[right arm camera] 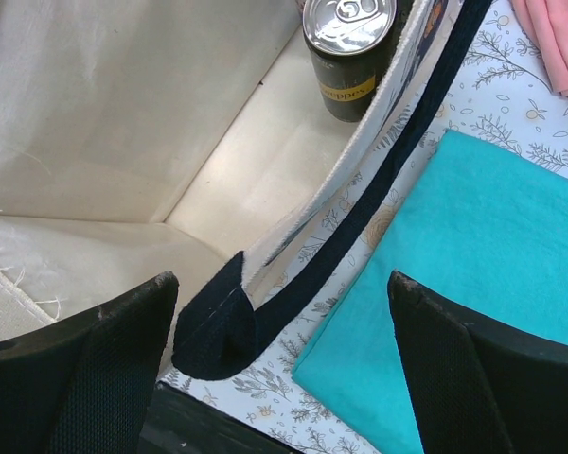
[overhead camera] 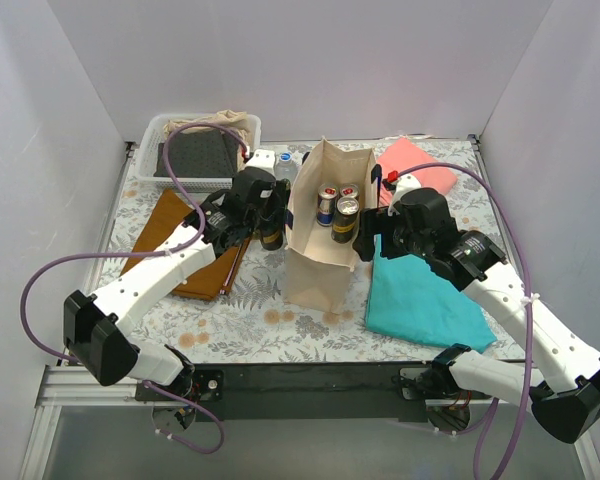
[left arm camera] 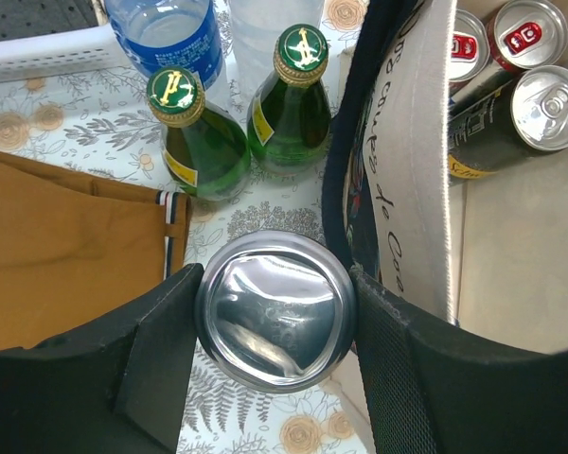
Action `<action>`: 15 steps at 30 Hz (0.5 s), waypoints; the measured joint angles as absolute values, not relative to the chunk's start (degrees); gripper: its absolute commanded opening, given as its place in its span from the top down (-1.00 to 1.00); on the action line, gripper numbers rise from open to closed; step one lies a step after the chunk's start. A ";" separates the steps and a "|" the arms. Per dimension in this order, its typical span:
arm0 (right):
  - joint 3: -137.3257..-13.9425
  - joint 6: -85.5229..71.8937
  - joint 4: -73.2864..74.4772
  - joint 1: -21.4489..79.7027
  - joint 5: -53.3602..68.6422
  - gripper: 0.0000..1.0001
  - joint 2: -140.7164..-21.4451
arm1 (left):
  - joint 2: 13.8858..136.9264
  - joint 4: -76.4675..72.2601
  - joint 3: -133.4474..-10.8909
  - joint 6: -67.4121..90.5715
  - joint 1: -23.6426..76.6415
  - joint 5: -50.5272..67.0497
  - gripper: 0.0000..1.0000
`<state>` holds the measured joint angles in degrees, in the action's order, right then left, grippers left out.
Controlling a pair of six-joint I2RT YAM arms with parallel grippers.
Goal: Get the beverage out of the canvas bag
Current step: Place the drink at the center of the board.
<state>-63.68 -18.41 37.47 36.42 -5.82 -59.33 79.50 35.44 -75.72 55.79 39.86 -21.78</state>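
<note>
The left end effector [left arm camera: 275, 326] is clamped on a silver-ended can [left arm camera: 276, 307] just outside the canvas bag's [overhead camera: 315, 270] left wall, near two green bottles [left arm camera: 204, 147] — likely so it joins the drinks grouped there. The right end effector [right arm camera: 279, 326] hangs wide open astride the bag's right wall and navy strap [right arm camera: 360, 222], probably to steady it. More cans [overhead camera: 345, 218] stand inside the bag. One can's yellow band reads roughly "…eppes" — script on the bag shows "de Ca…".

Plain white walls [overhead camera: 310, 60] close in the far, left and right sides. The bench [overhead camera: 280, 330] wears a pale floral cover, with a black strip [overhead camera: 310, 380] along its near edge. Light is soft and even.
</note>
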 measured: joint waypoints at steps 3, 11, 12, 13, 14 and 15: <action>-63.81 -18.55 37.47 36.42 -5.80 -0.92 -59.35 | 79.50 33.45 -73.45 56.49 39.88 -21.74 1.00; -63.99 -18.94 37.47 36.42 -5.76 -0.92 -59.37 | 79.50 28.18 -68.14 58.15 39.86 -21.58 1.00; -63.99 -18.96 37.47 36.42 -5.76 -0.92 -59.37 | 79.50 27.33 -67.57 58.30 39.86 -21.56 1.00; -63.99 -18.98 37.47 36.42 -5.76 -0.92 -59.40 | 79.50 26.30 -66.94 58.37 39.86 -21.56 1.00; -63.99 -19.09 37.47 36.42 -5.76 -0.92 -59.40 | 79.53 25.39 -66.35 58.39 39.86 -21.61 1.00; -63.99 -19.11 37.47 36.42 -5.76 -0.92 -59.42 | 79.53 24.67 -65.80 58.43 39.86 -21.61 1.00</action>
<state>-63.99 -19.11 37.47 36.42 -5.76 -59.42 79.53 24.67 -65.80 58.43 39.86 -21.61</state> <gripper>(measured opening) 0.960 0.574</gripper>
